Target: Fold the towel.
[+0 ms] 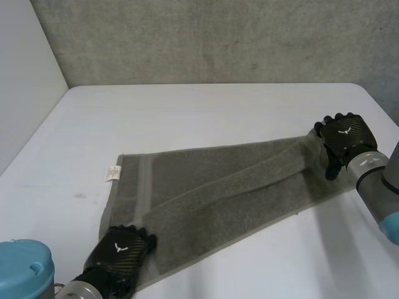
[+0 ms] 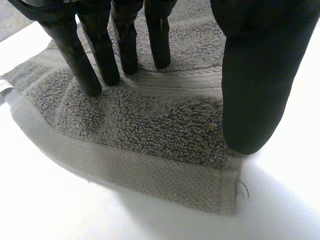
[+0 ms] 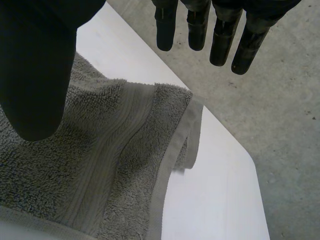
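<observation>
Towel (image 1: 218,190) on desk (image 1: 187,118), long axis near-left to far-right. Left robot hand (image 1: 121,248) straight-fingered on near corner; right robot hand (image 1: 346,138) wide over far end.

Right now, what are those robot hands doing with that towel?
Two robot hands are at a grey towel on the white table. The left hand presses straight fingers onto its near corner. The right hand is over the far end, open, gripping nothing. The towel is rumpled lengthwise, not neatly folded yet.
</observation>
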{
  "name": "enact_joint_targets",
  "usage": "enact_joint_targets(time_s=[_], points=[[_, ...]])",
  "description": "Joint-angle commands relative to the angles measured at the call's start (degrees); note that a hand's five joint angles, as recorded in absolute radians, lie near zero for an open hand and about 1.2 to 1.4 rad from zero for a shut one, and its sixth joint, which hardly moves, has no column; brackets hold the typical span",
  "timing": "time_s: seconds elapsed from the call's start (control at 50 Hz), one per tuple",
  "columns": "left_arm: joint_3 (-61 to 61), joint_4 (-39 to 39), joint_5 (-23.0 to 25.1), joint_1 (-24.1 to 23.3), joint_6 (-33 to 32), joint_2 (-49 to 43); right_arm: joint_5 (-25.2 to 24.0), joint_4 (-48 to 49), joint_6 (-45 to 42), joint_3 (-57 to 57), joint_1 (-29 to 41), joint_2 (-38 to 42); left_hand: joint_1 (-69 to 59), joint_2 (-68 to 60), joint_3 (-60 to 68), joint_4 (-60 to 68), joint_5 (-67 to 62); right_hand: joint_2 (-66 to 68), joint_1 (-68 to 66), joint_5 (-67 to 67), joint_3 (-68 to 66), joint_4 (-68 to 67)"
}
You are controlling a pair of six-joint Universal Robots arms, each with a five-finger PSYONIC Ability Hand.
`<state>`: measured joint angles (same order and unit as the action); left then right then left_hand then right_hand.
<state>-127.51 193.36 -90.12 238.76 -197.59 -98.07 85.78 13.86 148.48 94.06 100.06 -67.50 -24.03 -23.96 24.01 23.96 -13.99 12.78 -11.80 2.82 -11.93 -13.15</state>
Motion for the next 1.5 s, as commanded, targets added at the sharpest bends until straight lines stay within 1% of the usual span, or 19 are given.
enact_joint_targets(time_s=[0.02, 0.34, 0.38, 0.44, 0.48, 0.56, 0.58, 0.82, 0.88, 0.98, 1.02, 1.04, 1.08, 1.1, 1.12, 1.18, 1.24, 1.4, 1.5], points=[[0.59, 1.93, 0.12, 0.12, 0.02, -0.20, 0.00, 0.03, -0.03, 0.16, 0.13, 0.09, -6.54, -6.60, 6.56, 6.61, -6.57, -2.78, 1.80, -2.82, 1.93, 3.15], [1.21, 6.85, 0.04, 0.12, -2.71, -3.27, 0.09, 0.38, -0.12, 0.51, 0.22, 0.09, -16.46, -16.53, 16.49, 16.54, -16.50, -2.78, 1.80, -2.82, 1.93, 3.15], [1.47, 7.20, 0.12, 0.30, -2.71, -3.18, 0.09, 0.38, -0.12, 0.60, 0.22, 0.09, -23.65, -23.72, 23.68, 23.73, -23.69, -2.78, 1.80, -2.82, 1.93, 3.15], [1.82, 7.29, 0.12, 0.30, -2.62, -3.10, 0.09, 0.38, -0.12, 0.60, 0.22, 0.09, -27.57, -27.63, 27.59, 27.64, -27.60, -2.78, 1.80, -2.82, 1.93, 3.15], [2.52, 7.29, 0.12, 0.30, -2.62, -3.10, 0.09, 0.38, -0.12, 0.60, 0.22, 0.00, -38.61, -38.67, 38.63, 38.68, -38.64, -2.78, 1.80, -2.82, 1.93, 3.15], [2.97, 7.56, 0.12, 0.65, -2.71, -3.10, 0.09, 0.38, -0.20, 0.60, 0.22, 0.00, -48.93, -48.99, 48.95, 49.00, -48.96, -2.78, 1.80, -2.82, 1.93, 3.15], [3.23, 7.99, 0.04, 0.83, -2.71, -2.75, 0.09, 0.38, -0.20, 0.60, 0.22, 0.00, -55.90, -55.96, 55.92, 55.97, -55.94, -2.78, 1.80, -2.82, 1.93, 3.15], [8.24, 9.31, -0.84, 2.23, -2.09, 5.43, 0.26, -0.76, -0.03, -0.19, -0.13, -0.18, -55.97, -56.04, 55.99, 56.04, -56.01, -2.78, 1.80, -2.82, 1.93, 3.15], [10.88, 8.35, -0.67, 2.32, -2.01, 7.10, 0.26, -3.48, 0.41, -0.72, -0.48, -1.23, -55.97, -56.04, 55.99, 56.04, -56.01, -2.78, 1.80, -2.82, 1.93, 3.15], [15.97, 5.97, -0.58, 3.11, -1.83, 7.28, -0.17, -13.94, 4.28, -2.91, -1.01, -5.63, -55.97, -56.04, 55.99, 56.04, -56.01, -2.78, 1.80, -2.82, 1.93, 3.15], [20.26, 4.31, -0.58, 4.25, -1.57, 6.58, -3.06, -21.29, 10.05, -4.23, -2.50, -6.15, -55.97, -56.04, 55.99, 56.04, -56.01, -2.78, 1.80, -2.82, 1.93, 3.15], [20.28, 4.30, -0.58, 4.25, -1.57, 6.57, -3.08, -21.33, 10.08, -4.23, -2.50, -6.15, -55.97, -56.04, 55.99, 56.04, -56.01, -2.78, 1.80, -2.82, 1.93, 3.15], [23.87, 2.12, -0.49, 5.04, -1.22, 5.09, -8.41, -25.79, 14.54, -3.97, -2.85, -6.33, -55.97, -56.04, 55.99, 56.04, -56.01, -2.78, 1.80, -2.82, 1.93, 3.15], [23.88, 2.11, -0.49, 5.05, -1.21, 5.08, -8.44, -25.81, 14.56, -3.97, -2.86, -6.33, -55.97, -56.04, 55.99, 56.04, -56.01, -2.78, 1.80, -2.82, 1.93, 3.15], [25.71, 1.24, -0.49, 5.13, -0.95, 3.25, -11.13, -26.77, 16.39, -3.53, -2.94, -6.42, -55.97, -56.04, 55.99, 56.04, -56.01, -2.78, 1.80, -2.82, 1.93, 3.15], [28.88, -0.08, -0.49, 5.13, -0.08, 0.00, -14.66, -26.60, 18.86, -2.04, -2.94, -6.42, -55.97, -56.04, 55.99, 56.04, -56.01, -2.78, 1.80, -2.82, 1.93, 3.15], [30.82, -1.05, -0.58, 5.05, 1.15, -2.12, -15.82, -23.63, 21.05, -0.72, -2.86, -6.15, -55.97, -56.04, 55.99, 56.04, -56.01, -2.78, 1.80, -2.82, 1.93, 3.15], [32.93, -1.58, -0.49, 5.31, 4.41, -3.80, -15.03, -12.38, 25.98, 1.92, -1.98, 0.42, -55.97, -56.04, 55.99, 56.04, -56.01, -1.53, 0.55, -1.57, 0.67, 1.90], [33.90, -1.67, -0.58, 5.31, 4.94, -3.71, -13.89, -10.52, 26.60, 1.75, 1.00, 3.50, -55.97, -56.04, 55.99, 56.04, -56.01, -0.34, -0.64, -0.39, -0.51, 0.71]])
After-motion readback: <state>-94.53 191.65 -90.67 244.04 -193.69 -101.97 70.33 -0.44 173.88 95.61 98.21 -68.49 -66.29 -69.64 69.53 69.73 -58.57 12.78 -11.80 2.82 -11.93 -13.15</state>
